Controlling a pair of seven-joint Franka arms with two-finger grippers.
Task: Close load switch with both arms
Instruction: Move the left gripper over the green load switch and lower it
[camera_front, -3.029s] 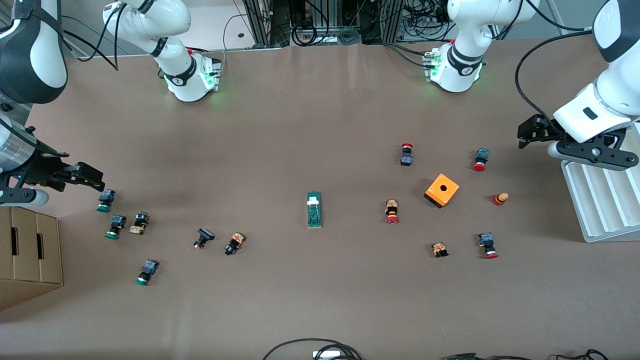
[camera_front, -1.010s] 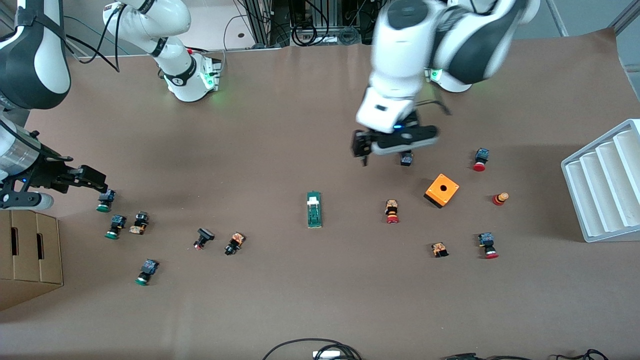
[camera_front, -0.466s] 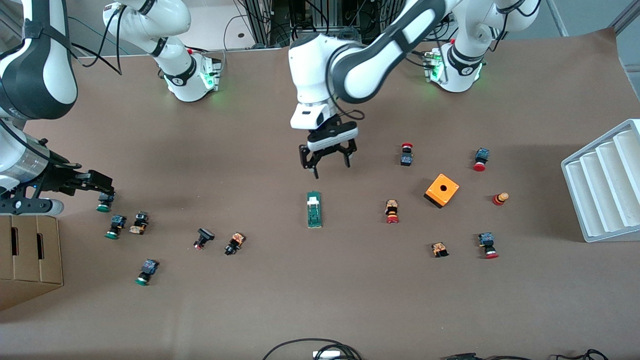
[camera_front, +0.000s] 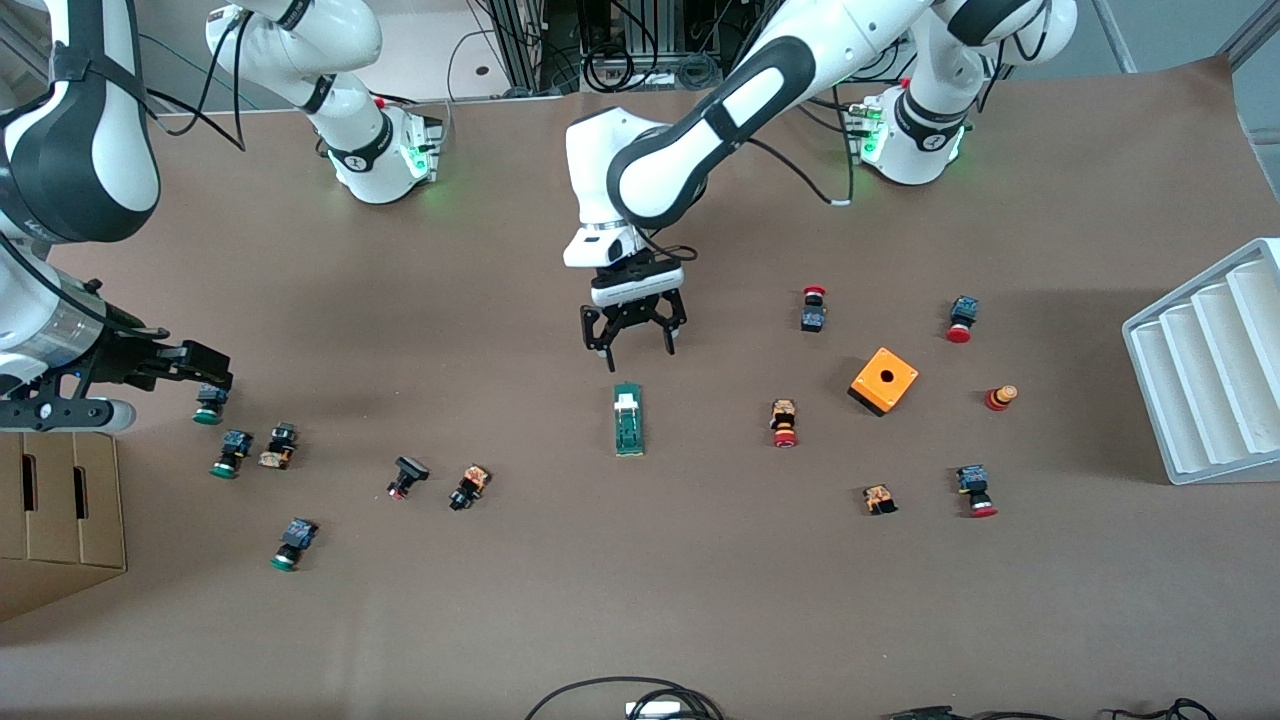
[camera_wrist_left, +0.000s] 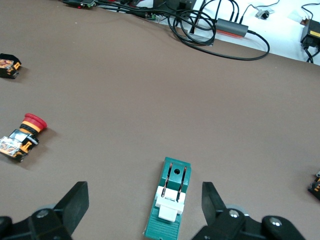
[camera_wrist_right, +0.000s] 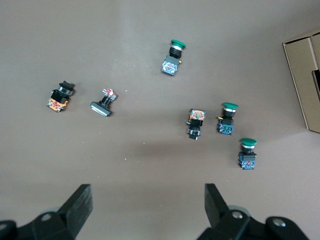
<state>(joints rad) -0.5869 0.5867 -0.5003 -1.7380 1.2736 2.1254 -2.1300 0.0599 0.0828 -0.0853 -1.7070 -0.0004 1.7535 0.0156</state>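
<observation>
One load switch (camera_front: 627, 419) near mid-bench, flat on the brown surface, its long green body running toward and away from the front camera, white block on the end toward the arm bases. Seen from the left wrist as a green bar (camera_wrist_left: 168, 198) with two dark slots and the white block across it, untouched.

Directly over the bare bench just past the switch's white-block end: left gripper (camera_front: 628, 338), fingers spread wide, nothing between them. Both fingers (camera_wrist_left: 75, 202) flanking the switch in the left wrist view, well clear of it.

Toward the left arm's end: a red-capped button (camera_front: 784, 423) beside the switch, an orange box (camera_front: 884, 380) with a hole in its top, more red-capped buttons scattered round it, and a white ridged tray (camera_front: 1205, 365) at the bench edge.

Toward the right arm's end: right gripper (camera_front: 205, 375) high over a cluster of green-capped buttons (camera_front: 231, 451), fingers (camera_wrist_right: 77, 202) open and empty. Cardboard box (camera_front: 60, 520) at that corner.
</observation>
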